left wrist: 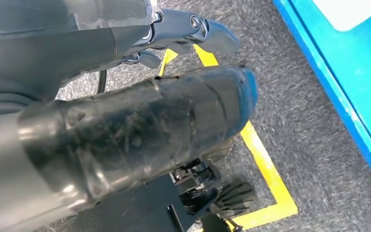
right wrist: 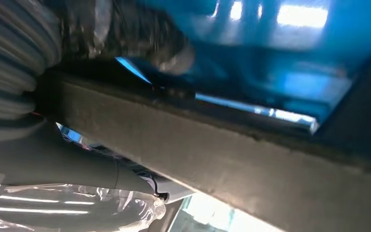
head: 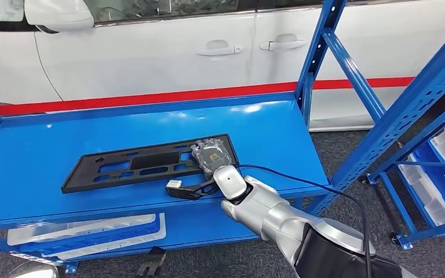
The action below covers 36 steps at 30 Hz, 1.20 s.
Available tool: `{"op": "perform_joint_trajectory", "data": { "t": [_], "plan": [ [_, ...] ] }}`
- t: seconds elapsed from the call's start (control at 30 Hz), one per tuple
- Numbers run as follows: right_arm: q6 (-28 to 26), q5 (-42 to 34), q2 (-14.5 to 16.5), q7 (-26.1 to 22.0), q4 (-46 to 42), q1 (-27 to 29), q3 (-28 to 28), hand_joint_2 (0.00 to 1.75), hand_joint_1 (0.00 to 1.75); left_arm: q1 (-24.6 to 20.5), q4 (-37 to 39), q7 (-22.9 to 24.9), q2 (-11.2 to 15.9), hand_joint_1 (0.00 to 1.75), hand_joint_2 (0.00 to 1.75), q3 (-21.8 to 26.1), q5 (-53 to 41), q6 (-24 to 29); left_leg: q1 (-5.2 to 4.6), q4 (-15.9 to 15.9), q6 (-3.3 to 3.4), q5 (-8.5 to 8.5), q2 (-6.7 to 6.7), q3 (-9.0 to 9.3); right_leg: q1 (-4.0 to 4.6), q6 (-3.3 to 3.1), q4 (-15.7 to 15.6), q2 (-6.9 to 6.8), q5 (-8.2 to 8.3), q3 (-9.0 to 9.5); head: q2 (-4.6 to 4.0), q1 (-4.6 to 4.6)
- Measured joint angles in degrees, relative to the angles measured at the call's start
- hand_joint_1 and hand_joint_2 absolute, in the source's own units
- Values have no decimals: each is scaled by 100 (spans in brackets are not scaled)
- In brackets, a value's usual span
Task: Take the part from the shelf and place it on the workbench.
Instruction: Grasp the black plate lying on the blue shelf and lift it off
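From the head view I see the blue shelf (head: 46, 174) running across the picture, with a white car (head: 150, 58) behind it. On the lower level, under the left part of the shelf, a white and blue tray (head: 92, 234) lies flat; I cannot tell what is in it.

The part (head: 133, 165), a long black flat frame with several cutouts, lies on the upper board of the shelf, in the middle, nearer to the front edge than to the back edge. It lies flat and a little slanted, its right end further back than its left end.

My right hand (head: 211, 159) is on the right end of the part. The hand is wrapped in clear plastic and it rests on top of the frame, with the thumb near the front edge of it. In the right wrist view the edge of the part crosses the picture very close, with fingers below it and a dark thumb (right wrist: 169, 48) above it, so I believe the hand holds the part there.

My left hand (left wrist: 140, 125) hangs over the grey floor (left wrist: 309, 121), beside a yellow tape line (left wrist: 265, 169). Its fingers stand open.

At the far right, white bins (head: 440, 191) sit in another blue rack (head: 405, 110); their content is not clear to me.
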Motion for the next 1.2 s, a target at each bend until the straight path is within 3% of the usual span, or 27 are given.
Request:
{"op": "perform_joint_trajectory", "data": {
  "t": [0.13, 0.2, 0.27, 0.3, 0.33, 0.37, 0.43, 0.5, 0.6, 0.67, 0.77, 0.8, 0.83, 0.9, 0.97, 1.03, 1.13, 1.2],
  "plan": [
    [-36, 2, 5, -7, 1, -50, 0, 175, 175, 3, 0, -89, -1, 0, 0, 34, 120, -173, 9, 74, -112, -52, -1, -35, -3, -116, -77, -4, 20, 16, 0, -12],
    [-45, 3, 9, -12, 1, -74, 0, 175, 175, 2, 0, -132, -2, 0, 0, 69, 136, -219, 27, 498, -178, -313, 6, -211, -28, -161, -99, -20, 41, 27, 0, -43],
    [-79, -1, 7, -22, 2, -77, 0, 175, 175, 8, 0, -167, -3, 0, 0, 103, 136, -239, 50, 1209, -229, -646, 6, -531, -25, -180, -100, -31, 46, 18, 0, -60],
    [-107, -9, 4, -26, 2, -74, 0, 175, 175, 15, 0, -180, -2, 0, 0, 112, 133, -239, 59, 1463, -241, -718, 7, -650, -23, -181, -99, -35, 46, 15, 0, -59],
    [-138, -22, 2, -27, 3, -73, 0, 175, 175, 22, 0, -193, -2, 0, 0, 117, 127, -234, 63, 1531, -244, -688, 7, -681, -22, -181, -99, -37, 46, 16, 0, -60],
    [-172, -43, 0, -31, 4, -72, 0, 175, 175, 26, 0, -208, -1, 0, 0, 119, 114, -219, 65, 1382, -238, -556, 7, -606, -22, -181, -98, -36, 46, 20, 0, -60],
    [-288, -145, -2, -72, 5, -73, -1, 175, 175, 20, 0, -257, -1, 0, 0, 123, 42, -114, 62, 627, -200, -199, 6, -225, -20, -171, -99, -30, 48, 34, -1, -60],
    [-483, -348, -13, -178, 4, -71, -13, 175, 175, 3, 0, -329, -4, 0, 0, 125, -72, 90, 33, 55, -143, -44, 4, 56, -8, -123, -106, -18, 60, 25, -1, -56],
    [-694, -613, -52, -334, 3, -64, -71, 175, 175, 1, 0, -387, -11, 0, 0, 125, -165, 314, 18, -80, -57, -28, 6, 104, -2, -16, -148, -3, 89, 19, 0, -50],
    [-746, -691, -82, -388, 4, -59, -121, 175, 175, -1, 0, -399, -18, 0, 0, 125, -184, 351, 42, -166, 22, 24, 29, 140, 7, 40, -1, -4, -31, -38, 0, -35],
    [-959, -956, -118, -576, 2, -4, -220, 175, 175, 0, 0, -468, -28, 0, 0, 125, -244, 424, 43, -204, 93, 52, 58, 147, 13, 60, 911, -8, -528, -462, 0, -9],
    [-1097, -1147, -133, -710, -4, 27, -273, 175, 175, 10, 0, -538, -29, 0, 0, 125, -274, 486, 40, -197, 98, 48, 60, 143, 11, 61, 1185, -8, -616, -595, 0, -7],
    [-1244, -1389, -151, -883, -20, 55, -343, 175, 175, 20, 0, -629, -29, 0, 0, 125, -308, 565, 39, -186, 98, 43, 61, 141, 7, 62, 1298, -9, -603, -653, 0, -5],
    [-1482, -1979, -179, -1296, -99, 81, -520, 175, 175, 36, 0, -783, -30, 0, 0, 125, -369, 690, 40, -144, 87, 16, 59, 140, -5, 57, 970, -10, -316, -496, 0, 1],
    [-1585, -2572, -190, -1675, -242, 85, -716, 175, 175, 36, 0, -772, -30, 0, 0, 125, -398, 642, 28, -54, 38, -40, 58, 114, -11, 37, 293, -7, -35, -171, 0, 1],
    [-1638, -3095, -192, -1978, -393, 101, -873, 175, 175, 39, 0, -706, -28, 0, 0, 125, -399, 478, 9, 14, -20, -78, 54, 73, 3, -2, -36, -2, 34, -32, 0, -1],
    [-1684, -3842, -201, -2366, -622, 154, -1036, 175, 175, 63, 0, -737, -25, 0, 0, 125, -402, 329, 19, 46, -88, -106, 53, 32, 4, -97, -60, 0, 60, -57, 0, -2],
    [-1691, -4414, -210, -2633, -856, 200, -1168, 175, 175, 72, 0, -813, -21, 0, 0, 125, -406, 306, 33, 383, -150, -326, 53, -129, -26, -150, -86, -2, 83, -62, 0, -29]
  ]
}}
